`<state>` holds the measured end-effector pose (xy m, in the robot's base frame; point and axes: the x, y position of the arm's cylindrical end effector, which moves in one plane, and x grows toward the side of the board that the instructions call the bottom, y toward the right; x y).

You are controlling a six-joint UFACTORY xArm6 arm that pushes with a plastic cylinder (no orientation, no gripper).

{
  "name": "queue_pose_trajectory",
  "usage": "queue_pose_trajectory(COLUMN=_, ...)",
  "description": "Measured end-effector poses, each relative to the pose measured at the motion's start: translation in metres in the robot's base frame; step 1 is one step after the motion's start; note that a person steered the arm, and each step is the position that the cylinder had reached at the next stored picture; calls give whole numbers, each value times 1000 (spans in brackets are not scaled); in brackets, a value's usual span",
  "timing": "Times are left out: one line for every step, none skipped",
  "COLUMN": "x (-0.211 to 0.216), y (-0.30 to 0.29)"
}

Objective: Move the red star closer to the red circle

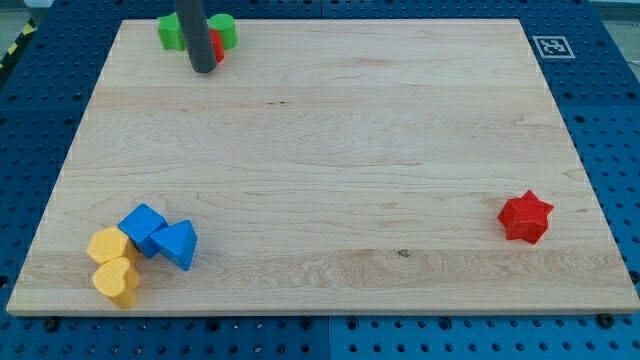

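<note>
Yellow blocks [113, 268] nearest. Red star [526, 217]: light, rigid, slides easily; push lower-right side. Tip [204, 68] beside red circle [217, 47]; no gripper fitted.

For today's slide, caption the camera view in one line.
My tip hides the red circle at top left; the red star sits far right.

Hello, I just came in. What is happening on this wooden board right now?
A robot arm's dark rod is pushing blocks around. My tip is at the view's top left, in front of a red block among green blocks. The red star sits alone at the right, far from the tip. Blue and yellow blocks cluster at the bottom left.
</note>
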<state>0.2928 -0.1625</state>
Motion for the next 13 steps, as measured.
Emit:
queue_pose_trajectory(x=8, y=-1)
queue_pose_trajectory(x=29, y=-1)
queue_pose_trajectory(x=63, y=-1)
queue_pose_trajectory(x=93, y=7)
queue_pose_trajectory(x=97, y=85)
queue_pose_trajectory(x=98, y=190)
queue_pose_trajectory(x=115, y=315)
queue_pose_trajectory(x=141, y=431)
queue_pose_trajectory(x=194, y=507)
queue_pose_trajectory(x=238, y=496)
queue_pose_trajectory(x=257, y=437)
queue_pose_trajectory(x=267, y=425)
queue_pose_trajectory(x=268, y=403)
